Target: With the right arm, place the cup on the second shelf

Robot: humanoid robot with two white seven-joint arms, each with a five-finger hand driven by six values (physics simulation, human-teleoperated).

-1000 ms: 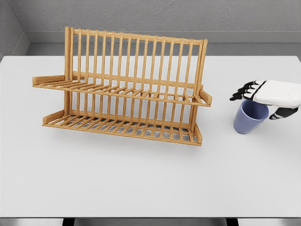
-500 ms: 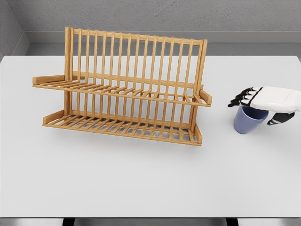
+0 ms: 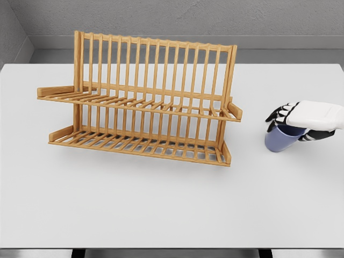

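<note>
Blue and smooth, the cup (image 3: 280, 140) sits at the right side of the table (image 3: 161, 204), well apart from the rack (image 3: 142, 102). It looks a little tilted, with its mouth leaning toward the right and mostly covered. Only its lower body and left wall are visible, and I cannot tell if the base lies flat on the table.

The right hand (image 3: 301, 121) comes in from the right edge and lies over the top of the cup. Its white back is turned up. The black fingers (image 3: 279, 113) curl down over the far left part of the rim, and the thumb (image 3: 314, 135) presses at the near right side, so the hand closes around the upper part of the cup.

The rack is wooden, with thin slats, and stands at the left and middle of the table. It has a tall back of upright bars and two shelves. The upper shelf (image 3: 134, 102) reaches from the left end to a short arm at the right. The lower shelf (image 3: 137, 144) lies on the table surface. Both shelves hold nothing.

The table is white. Behind its far edge is a grey wall (image 3: 188, 21).
</note>
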